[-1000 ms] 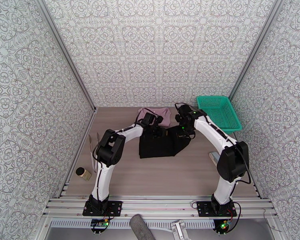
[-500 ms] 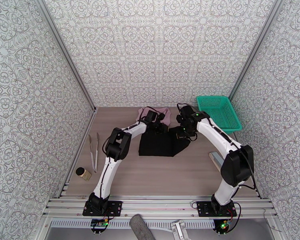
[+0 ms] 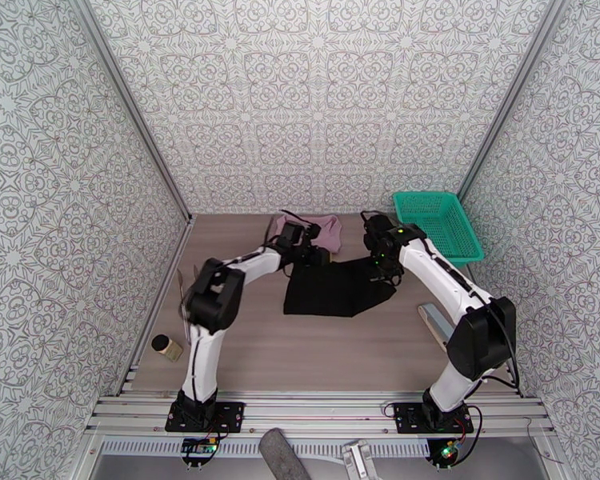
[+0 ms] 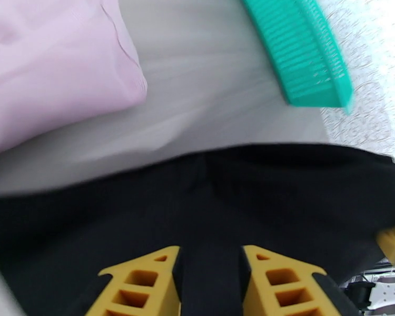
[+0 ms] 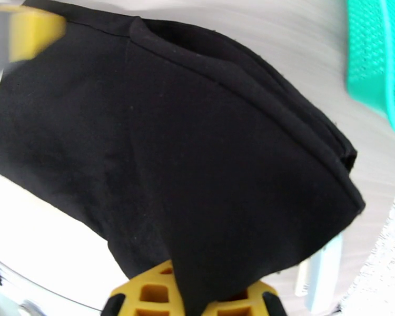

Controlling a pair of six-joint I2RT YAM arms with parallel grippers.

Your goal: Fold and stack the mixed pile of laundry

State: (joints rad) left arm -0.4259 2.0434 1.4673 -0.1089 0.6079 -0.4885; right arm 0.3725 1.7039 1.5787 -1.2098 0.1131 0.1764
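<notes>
Your right gripper (image 5: pixel 203 283) was clenched on the black garment (image 5: pixel 187 143) at its edge, the cloth spreading away over the table (image 3: pixel 340 346). Your left gripper (image 4: pixel 210 259) sat over its far-left corner, grip impossible to tell; the pink shirt (image 4: pixel 50 64) lay just beyond.

Soft matt cloth on a wood-look tabletop (image 3: pixel 340 346), with hard plastic around it.
The black garment (image 3: pixel 336 288) is matt, fine-textured cloth with stitched seams. The pink shirt (image 3: pixel 324 230), at 12 o'clock from it, is smooth, soft cloth. The basket (image 3: pixel 438 224), at 2 o'clock, is teal plastic mesh with a slight gloss. The tabletop looks like pale wood-grain laminate, smooth and matt. The left hand (image 4: pixel 210 256) and right hand (image 5: pixel 197 283) have matt yellow plastic fingers (image 4: pixel 139 280) with moulded cells. The arms (image 3: pixel 428 262) are glossy white and black plastic, and the rails (image 3: pixel 316 410) at 6 o'clock are brushed metal.
</notes>
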